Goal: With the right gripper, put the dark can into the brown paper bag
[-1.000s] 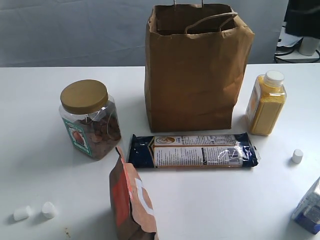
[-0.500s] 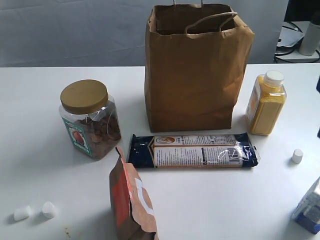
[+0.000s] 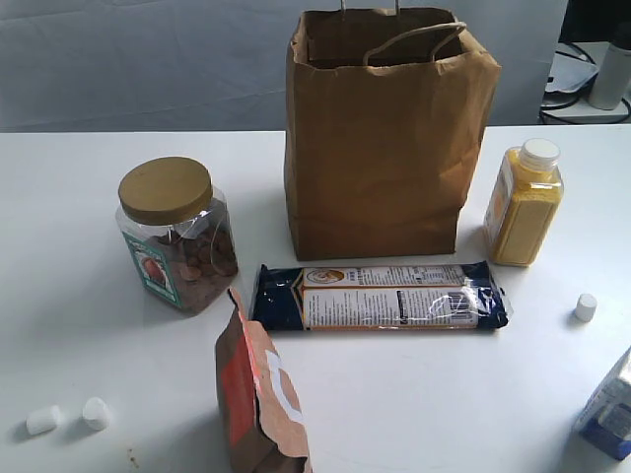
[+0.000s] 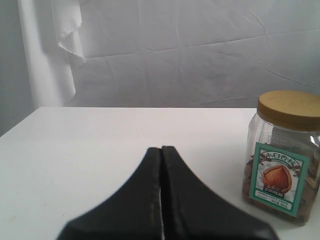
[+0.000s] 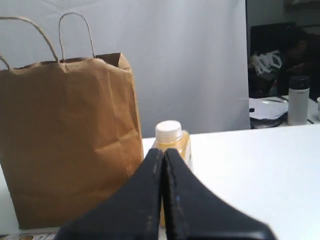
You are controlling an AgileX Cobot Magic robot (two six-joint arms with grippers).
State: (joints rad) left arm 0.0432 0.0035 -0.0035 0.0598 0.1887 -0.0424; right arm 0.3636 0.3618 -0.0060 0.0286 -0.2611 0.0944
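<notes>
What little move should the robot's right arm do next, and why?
Probably raise the right gripper to peek over the open top of the brown paper bag. The gripper is shut with nothing in it, and no dark can shows on the table in any view. It might be in the bag, but the inside is hidden.

Packet (image 3: 380, 297) before brown paper bag (image 3: 380, 138)

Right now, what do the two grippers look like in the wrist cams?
Left gripper: two smooth matte black fingers, broad at the base, tapering to narrow tips. Right gripper: same black tapered pair. No cables, labels or arm housing show; neither arm appears in the exterior view.
</notes>
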